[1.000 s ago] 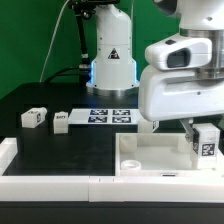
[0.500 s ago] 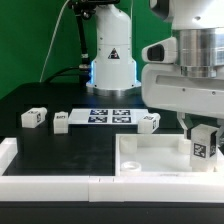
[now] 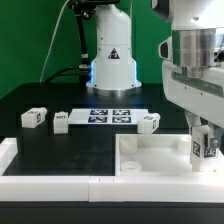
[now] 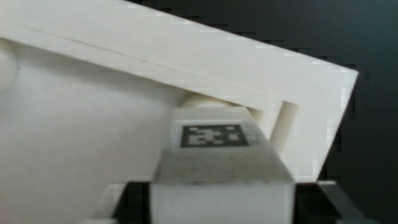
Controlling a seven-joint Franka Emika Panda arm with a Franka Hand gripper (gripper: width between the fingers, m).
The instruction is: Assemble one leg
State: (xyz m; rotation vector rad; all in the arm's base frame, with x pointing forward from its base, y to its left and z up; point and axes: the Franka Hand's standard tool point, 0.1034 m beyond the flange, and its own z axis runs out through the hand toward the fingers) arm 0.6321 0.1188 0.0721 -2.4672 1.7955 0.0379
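**Claw clamped on leg at panel corner**

Gripper [image 3: 204, 148] grips the leg [image 3: 205, 146], tag facing out, right at the white panel's [image 3: 150, 152] near-right corner. You're mid-insertion, I'd judge; it's in the corner hole, being twisted; next you need to let go and turn back for another twist. Left of the panel: two spare legs [image 3: 33, 117], with a third behind it, and the marker board [image 3: 108, 116]. Panel recess holds nothing else.

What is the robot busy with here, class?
The arm's gripper holds one small white leg upright at a corner of the big white panel, at the exterior view's right. Three more legs wait on the black table: two at the left and one beside the marker board.
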